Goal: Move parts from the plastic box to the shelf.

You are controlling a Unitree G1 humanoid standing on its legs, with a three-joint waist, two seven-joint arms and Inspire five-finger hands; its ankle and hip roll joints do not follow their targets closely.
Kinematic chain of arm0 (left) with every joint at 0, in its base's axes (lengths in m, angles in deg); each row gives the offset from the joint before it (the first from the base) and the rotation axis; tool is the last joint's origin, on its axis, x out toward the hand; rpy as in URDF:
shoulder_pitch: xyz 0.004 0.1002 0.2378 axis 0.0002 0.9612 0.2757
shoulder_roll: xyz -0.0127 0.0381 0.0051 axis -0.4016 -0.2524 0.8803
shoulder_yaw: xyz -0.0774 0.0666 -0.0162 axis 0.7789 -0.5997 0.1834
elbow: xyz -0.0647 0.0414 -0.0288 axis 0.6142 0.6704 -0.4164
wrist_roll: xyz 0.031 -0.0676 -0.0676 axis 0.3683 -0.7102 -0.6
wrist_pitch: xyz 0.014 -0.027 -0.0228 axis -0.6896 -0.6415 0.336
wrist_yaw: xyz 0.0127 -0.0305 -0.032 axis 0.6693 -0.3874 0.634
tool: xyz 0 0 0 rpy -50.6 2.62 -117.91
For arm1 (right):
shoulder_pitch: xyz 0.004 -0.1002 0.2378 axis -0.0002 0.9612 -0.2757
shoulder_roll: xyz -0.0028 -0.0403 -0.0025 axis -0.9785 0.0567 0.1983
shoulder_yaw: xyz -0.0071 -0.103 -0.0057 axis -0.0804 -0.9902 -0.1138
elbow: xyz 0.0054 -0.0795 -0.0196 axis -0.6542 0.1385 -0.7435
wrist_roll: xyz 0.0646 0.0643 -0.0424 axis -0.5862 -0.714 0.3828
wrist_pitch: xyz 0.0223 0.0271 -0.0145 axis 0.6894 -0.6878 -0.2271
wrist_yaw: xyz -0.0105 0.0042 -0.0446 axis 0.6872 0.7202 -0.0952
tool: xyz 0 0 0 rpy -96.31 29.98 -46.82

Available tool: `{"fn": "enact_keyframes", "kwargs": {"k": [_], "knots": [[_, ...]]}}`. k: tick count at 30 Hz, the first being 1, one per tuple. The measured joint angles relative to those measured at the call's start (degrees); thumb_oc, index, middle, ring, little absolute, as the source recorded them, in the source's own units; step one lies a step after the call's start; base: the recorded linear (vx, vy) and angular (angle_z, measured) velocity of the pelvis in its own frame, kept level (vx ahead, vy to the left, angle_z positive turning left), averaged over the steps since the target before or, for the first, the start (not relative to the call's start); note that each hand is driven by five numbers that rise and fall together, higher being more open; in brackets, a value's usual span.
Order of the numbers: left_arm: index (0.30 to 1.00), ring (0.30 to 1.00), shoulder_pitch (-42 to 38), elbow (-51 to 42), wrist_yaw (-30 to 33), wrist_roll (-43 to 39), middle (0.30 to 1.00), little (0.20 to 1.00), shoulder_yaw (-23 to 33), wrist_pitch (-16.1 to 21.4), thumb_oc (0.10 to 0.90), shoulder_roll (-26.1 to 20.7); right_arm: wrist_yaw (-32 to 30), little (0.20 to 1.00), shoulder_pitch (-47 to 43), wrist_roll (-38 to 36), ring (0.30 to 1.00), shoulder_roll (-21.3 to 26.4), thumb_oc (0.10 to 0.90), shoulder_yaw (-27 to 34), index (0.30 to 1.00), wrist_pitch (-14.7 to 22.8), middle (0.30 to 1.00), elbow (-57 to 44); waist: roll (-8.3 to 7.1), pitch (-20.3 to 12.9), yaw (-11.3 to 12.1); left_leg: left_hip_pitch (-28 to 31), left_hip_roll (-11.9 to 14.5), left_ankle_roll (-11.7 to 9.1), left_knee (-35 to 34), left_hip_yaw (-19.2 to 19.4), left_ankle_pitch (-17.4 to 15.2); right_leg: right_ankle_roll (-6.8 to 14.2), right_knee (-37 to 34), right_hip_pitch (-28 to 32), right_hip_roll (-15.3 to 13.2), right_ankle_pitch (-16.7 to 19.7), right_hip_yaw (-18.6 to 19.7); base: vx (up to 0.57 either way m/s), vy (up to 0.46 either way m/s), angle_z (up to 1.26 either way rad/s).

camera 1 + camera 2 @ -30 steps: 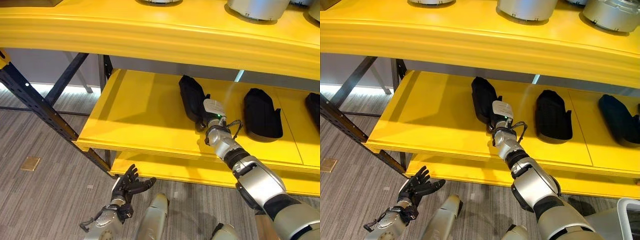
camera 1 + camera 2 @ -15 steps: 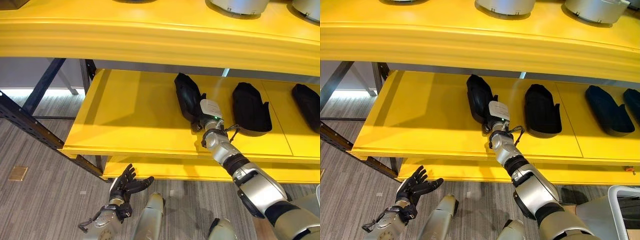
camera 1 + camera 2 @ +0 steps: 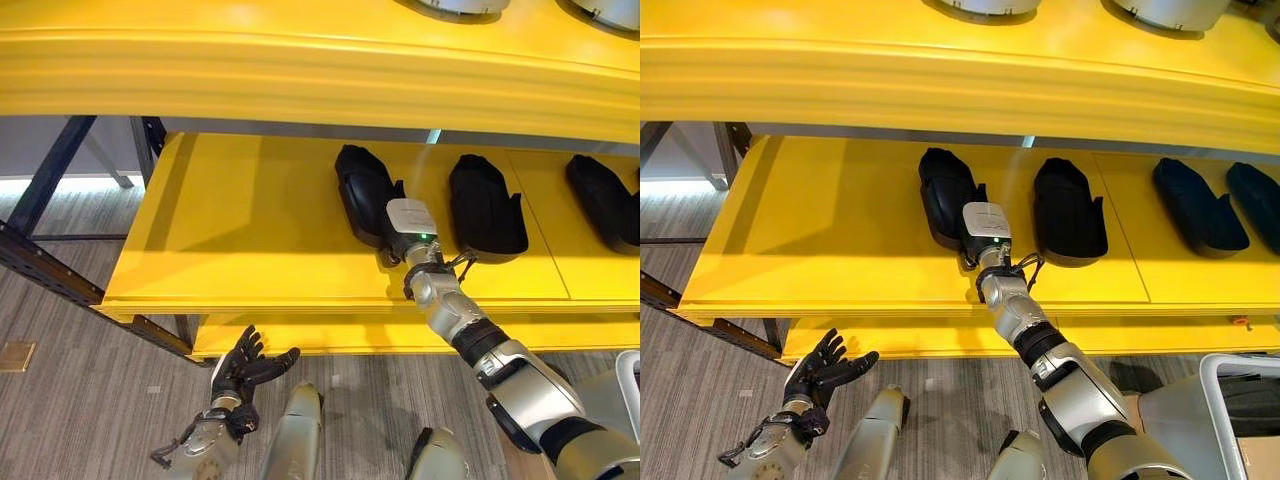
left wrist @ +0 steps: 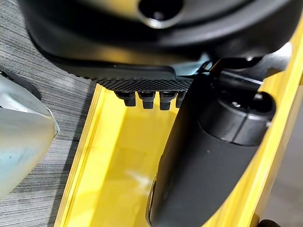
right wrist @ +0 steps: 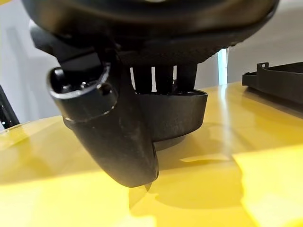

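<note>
Altogether four black parts (image 3: 1067, 208) shelved.

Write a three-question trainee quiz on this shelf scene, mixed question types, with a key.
1. True or false: the left hand rests on the yellow shelf.
2. Which hand reaches the leftmost black part on the shelf?
A. left
B. right
3. Fill in: the left hand hangs low over the ______.

Key:
1. False; it hangs below the shelf, fingers spread.
2. B, the right hand.
3. Floor.
</note>
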Motion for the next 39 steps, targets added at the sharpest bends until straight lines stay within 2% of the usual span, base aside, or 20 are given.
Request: {"fn": "enact_keyframes", "kwargs": {"k": [15,24,39], "knots": [[1.000,1.000,0.3,0.0,-0.1,0.0,1.000,1.000,0.5,0.1,0.900,0.6,1.0,0.300,0.0,2.2,0.300,0.8,0.400,-1.2,0.300,0.8,0.300,-0.5,-0.09,0.0,0.0,0.0,0.1,0.0,0.0,-0.1,0.0,0.0,-0.1,0.0,0.2,0.0,0.0,0.00,0.000,0.00],[1.000,1.000,1.5,0.0,-0.1,0.0,1.000,1.000,0.9,0.2,0.900,0.6,2.9,0.300,0.2,2.3,0.300,1.1,0.400,-2.0,0.300,0.7,0.300,-2.4,-1.19,0.0,0.0,0.0,0.1,-0.1,0.0,-0.1,0.0,0.0,-0.2,0.0,0.4,0.0,0.0,0.00,0.000,0.00],[1.000,1.000,1.5,0.0,-0.1,0.0,1.000,1.000,1.0,0.2,0.900,0.9,2.7,0.300,0.7,2.6,0.300,0.6,0.400,-2.0,0.300,0.7,0.300,-3.0,-1.27,-0.1,0.0,0.0,0.2,-0.1,0.0,0.0,-0.1,0.0,-0.3,0.0,0.5,0.0,0.0,0.00,0.000,0.00]]}}
